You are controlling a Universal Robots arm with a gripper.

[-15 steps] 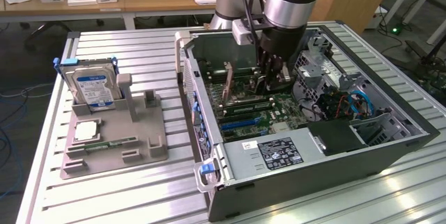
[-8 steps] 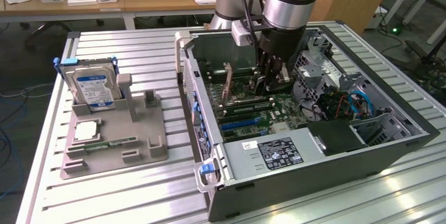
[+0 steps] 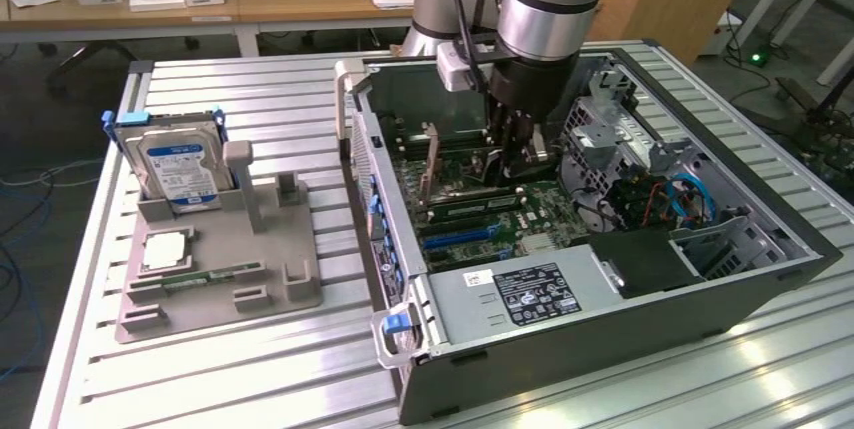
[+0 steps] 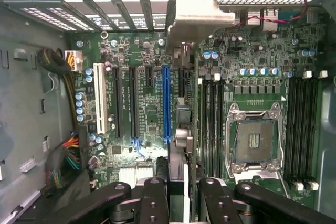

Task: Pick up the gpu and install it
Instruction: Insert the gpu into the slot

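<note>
Two fingers (image 4: 153, 198) clamping one gpu (image 4: 202, 9), over one motherboard (image 4: 252, 77)

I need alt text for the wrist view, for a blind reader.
The tool grips the gpu, seen edge-on with its pale metal bracket at the far end, over a green motherboard in an open computer case. A long blue slot lies beside the card; an empty processor socket sits farther off.

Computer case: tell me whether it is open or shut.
Open. The computer case has no side panel on top, so the circuit board inside is in plain view.
</note>
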